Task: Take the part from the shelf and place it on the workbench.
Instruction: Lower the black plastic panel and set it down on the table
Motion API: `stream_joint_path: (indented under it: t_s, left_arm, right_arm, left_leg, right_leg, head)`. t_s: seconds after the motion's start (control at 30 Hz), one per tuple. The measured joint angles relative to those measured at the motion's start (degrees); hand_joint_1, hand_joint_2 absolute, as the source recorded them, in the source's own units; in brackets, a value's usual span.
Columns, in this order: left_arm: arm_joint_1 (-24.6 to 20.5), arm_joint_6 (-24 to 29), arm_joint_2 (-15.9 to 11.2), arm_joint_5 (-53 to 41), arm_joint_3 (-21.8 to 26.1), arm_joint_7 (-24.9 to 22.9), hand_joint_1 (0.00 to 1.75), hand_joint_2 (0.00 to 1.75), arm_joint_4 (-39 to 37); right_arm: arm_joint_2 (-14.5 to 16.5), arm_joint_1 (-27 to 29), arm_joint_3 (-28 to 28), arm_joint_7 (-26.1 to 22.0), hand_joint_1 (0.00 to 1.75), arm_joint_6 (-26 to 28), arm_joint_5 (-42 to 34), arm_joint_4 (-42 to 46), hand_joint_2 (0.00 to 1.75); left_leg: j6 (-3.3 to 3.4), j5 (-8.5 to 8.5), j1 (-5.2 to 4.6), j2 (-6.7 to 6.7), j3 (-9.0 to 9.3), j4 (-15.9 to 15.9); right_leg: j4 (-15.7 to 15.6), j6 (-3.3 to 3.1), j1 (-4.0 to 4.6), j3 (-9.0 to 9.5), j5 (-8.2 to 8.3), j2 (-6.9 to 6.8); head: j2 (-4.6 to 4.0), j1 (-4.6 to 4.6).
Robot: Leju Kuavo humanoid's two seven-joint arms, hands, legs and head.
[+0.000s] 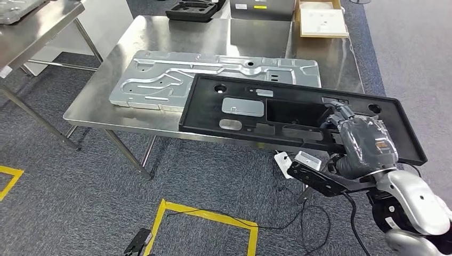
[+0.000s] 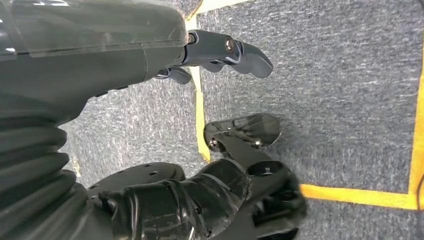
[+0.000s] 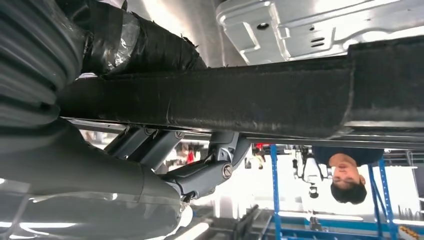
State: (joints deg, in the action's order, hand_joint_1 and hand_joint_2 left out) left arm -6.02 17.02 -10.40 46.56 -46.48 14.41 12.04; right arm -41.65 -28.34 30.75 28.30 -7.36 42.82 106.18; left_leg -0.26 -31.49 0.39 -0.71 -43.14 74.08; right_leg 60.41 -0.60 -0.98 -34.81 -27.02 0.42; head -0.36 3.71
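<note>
Black part (image 1: pixel 298 114), a long flat panel with cut-outs, lying across the near edge of the steel workbench (image 1: pixel 176 37), far side resting on the bench top and partly over a silver stamped metal plate (image 1: pixel 160 80), near side and right end overhanging the carpet. Right hand (image 1: pixel 352 133) clamped on the part's near edge toward its right end: thumb wrapped in black tape beneath the part, grey fingers on its top side, as seen from the right wrist, where the part (image 3: pixel 250 100) runs as a dark band straight across the hand (image 3: pixel 150 125). Silver plate (image 3: pixel 310 25) just beyond the part there, touching or nearly so; cannot tell which. Person (image 3: pixel 345 170) standing in the background past the bench.

Left hand (image 2: pixel 215 100) hanging over grey carpet with yellow tape lines (image 2: pixel 200 115), fingers apart and holding nothing, well away from the part.

At the bench's far end, a black moulded tray (image 1: pixel 194 10) and a beige box (image 1: pixel 320 21). 1 more steel table (image 1: pixel 32 26) at upper left.
</note>
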Motion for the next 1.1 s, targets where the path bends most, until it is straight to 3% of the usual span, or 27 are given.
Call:
stream_joint_path:
  t_s: [0.07,0.13,0.2,0.3,0.37,0.4,0.47,0.5,0.53,0.57,0.6,0.67,0.7,0.8,0.87,0.97,1.03,1.07,1.1]
  left_arm:
    - [0.04,-0.04,0.11,-0.2,-0.52,-0.24,0.0,1.75,0.0]
    - [-0.02,-0.05,0.01,-0.62,-0.85,-0.49,0.0,1.75,0.0]
    - [-0.09,-0.05,-0.11,-0.9,-1.09,-0.6,0.0,1.75,0.0]
    - [-0.13,-0.05,-0.06,-1.01,-1.34,-0.62,0.0,1.75,0.0]
    - [-0.05,0.03,-0.04,-1.13,-1.8,-0.65,0.0,1.75,0.0]
    - [-0.03,0.08,0.0,-1.19,-2.09,-0.66,0.0,1.75,0.0]
    - [-0.01,0.19,0.18,-1.21,-2.45,-0.65,0.0,1.75,0.0]
    - [-0.03,0.19,0.24,-1.2,-2.61,-0.64,0.0,1.75,0.0]
    - [-0.02,0.19,0.32,-1.2,-2.77,-0.63,0.0,1.75,0.0]
    - [0.03,0.16,0.41,-1.2,-2.94,-0.62,0.0,1.75,0.0]
    - [0.08,0.13,0.5,-1.19,-3.11,-0.62,0.0,1.75,0.0]
    - [0.1,0.09,0.48,-1.19,-3.26,-0.64,0.0,1.75,-0.01]
    - [0.07,0.1,0.43,-1.18,-3.29,-0.65,0.0,1.75,-0.01]
    - [0.07,0.1,0.35,-1.16,-3.34,-0.68,0.0,1.75,-0.02]
    - [0.06,0.08,0.36,-1.12,-3.38,-0.68,0.0,1.75,-0.02]
    - [-0.03,0.08,0.37,-1.04,-3.39,-0.82,0.0,1.75,-0.02]
    - [0.05,0.08,0.38,-1.03,-3.39,-0.98,0.0,1.75,-0.02]
    - [0.09,0.08,0.39,-1.03,-3.39,-1.04,0.0,1.75,-0.02]
    - [0.1,0.08,0.4,-1.02,-3.39,-1.08,0.0,1.75,-0.02]
  right_arm:
    - [-0.02,-0.18,0.73,-0.03,1.75,-1.96,2.73,-0.87,1.75]
    - [-0.14,-0.37,1.47,-0.08,1.75,-3.98,5.4,-2.19,1.75]
    - [-0.26,-0.47,1.86,-0.09,1.75,-4.95,6.61,-3.1,1.75]
    - [-0.44,-0.49,2.03,-0.11,1.75,-5.18,6.84,-3.64,1.75]
    - [-0.92,-0.36,2.33,-0.17,1.75,-5.23,6.9,-5.28,1.75]
    - [-1.26,-0.29,2.47,-0.21,1.75,-5.12,6.89,-6.43,1.75]
    - [-1.73,0.03,2.54,-0.22,1.75,-4.72,6.69,-8.27,1.75]
    - [-1.77,0.34,2.55,-0.21,1.75,-4.58,6.63,-8.75,1.75]
    - [-1.84,0.71,2.55,-0.2,1.75,-4.51,6.59,-9.13,1.75]
    - [-1.99,1.01,2.54,-0.16,1.75,-4.43,6.57,-9.39,1.75]
    - [-2.22,1.21,2.47,-0.13,1.75,-4.3,6.55,-9.59,1.75]
    - [-2.69,1.44,2.19,-0.08,1.75,-3.91,6.55,-9.94,1.75]
    - [-2.89,1.58,2.04,-0.08,1.75,-3.73,6.55,-10.12,1.75]
    - [-3.36,2.16,1.84,-0.07,1.75,-3.55,6.53,-10.58,1.75]
    - [-3.64,2.46,1.65,-0.01,1.75,-3.48,6.54,-10.71,1.75]
    - [-4.12,3.13,0.73,0.14,1.75,-3.11,6.66,-10.76,1.75]
    - [-4.34,3.7,0.38,0.19,1.75,-2.85,6.74,-10.79,1.75]
    - [-4.44,3.96,0.34,0.19,1.75,-2.78,6.76,-10.8,1.75]
    - [-4.56,4.16,0.29,0.2,1.75,-2.76,6.75,-10.8,1.75]
  left_leg:
    - [0.86,3.42,-0.28,0.01,1.8,-4.34]
    - [2.38,6.12,-0.8,0.21,5.06,-11.04]
    - [3.29,6.43,-1.11,0.44,6.67,-13.95]
    - [3.34,6.39,-1.29,0.43,6.86,-14.46]
    - [3.42,6.66,-1.32,0.34,7.55,-15.9]
    - [3.42,6.86,-1.16,0.33,8.12,-16.76]
    - [3.32,7.1,-0.65,0.38,9.11,-17.92]
    - [3.27,6.91,-0.59,0.37,9.11,-17.72]
    - [3.16,6.62,-0.51,0.34,9.11,-17.42]
    - [2.96,6.26,-0.36,0.31,9.11,-16.97]
    - [2.67,5.77,-0.17,0.26,9.09,-16.34]
    - [1.86,4.66,0.01,0.13,8.8,-14.74]
    - [1.49,4.23,-0.04,0.02,8.56,-14.14]
    - [0.86,3.78,-0.22,-0.21,8.19,-13.6]
    - [0.45,2.88,-0.14,0.0,7.66,-12.25]
    - [0.01,-1.08,-0.06,0.38,3.19,-3.31]
    - [0.37,-1.96,-0.2,0.4,0.04,1.78]
    - [0.88,-0.89,-0.4,0.39,-0.27,1.61]
    - [1.65,1.11,-0.75,0.37,0.5,-0.7]
  right_leg:
    - [-0.02,-0.15,0.38,0.22,-0.13,-0.15]
    - [-0.14,-0.2,0.61,0.34,-0.23,-0.28]
    - [-0.23,-0.16,0.73,0.29,-0.26,-0.38]
    - [-0.29,0.0,0.67,0.19,-0.21,-0.42]
    - [0.29,0.72,0.43,-0.11,-0.7,-0.45]
    - [2.15,1.2,0.32,-1.07,-1.75,-0.45]
    - [8.82,1.93,0.22,-4.55,-4.8,-0.39]
    - [11.75,2.13,0.07,-6.29,-5.63,-0.4]
    - [13.03,2.33,-0.11,-7.24,-5.45,-0.41]
    - [12.21,2.56,-0.31,-7.1,-4.22,-0.44]
    - [9.44,2.86,-0.54,-5.91,-2.25,-0.46]
    - [3.59,3.23,-0.83,-3.12,0.17,-0.22]
    - [2.17,2.98,-0.86,-2.37,0.45,-0.02]
    - [2.19,1.47,-0.71,-2.34,0.07,0.31]
    - [2.15,0.83,-0.73,-2.24,0.0,0.29]
    - [2.08,0.28,-0.45,-1.9,-0.24,0.19]
    - [2.07,-0.03,0.06,-1.66,-0.49,0.17]
    - [2.05,-0.17,0.39,-1.43,-0.64,0.18]
    - [1.96,-0.29,0.76,-1.08,-0.8,0.2]
  head:
    - [-0.01,0.0]
    - [0.0,-0.15]
    - [0.01,-0.31]
    - [0.0,-0.29]
    - [-0.01,-0.28]
    - [0.0,-0.33]
    - [0.01,-0.54]
    - [0.01,-0.53]
    - [0.0,-0.52]
    - [-0.01,-0.51]
    - [-0.01,-0.51]
    - [-0.01,-0.62]
    - [-0.01,-0.68]
    - [-0.01,-0.74]
    - [-0.01,-0.61]
    - [0.0,-0.36]
    - [0.0,-0.35]
    - [-0.01,-0.36]
    - [0.0,-0.36]
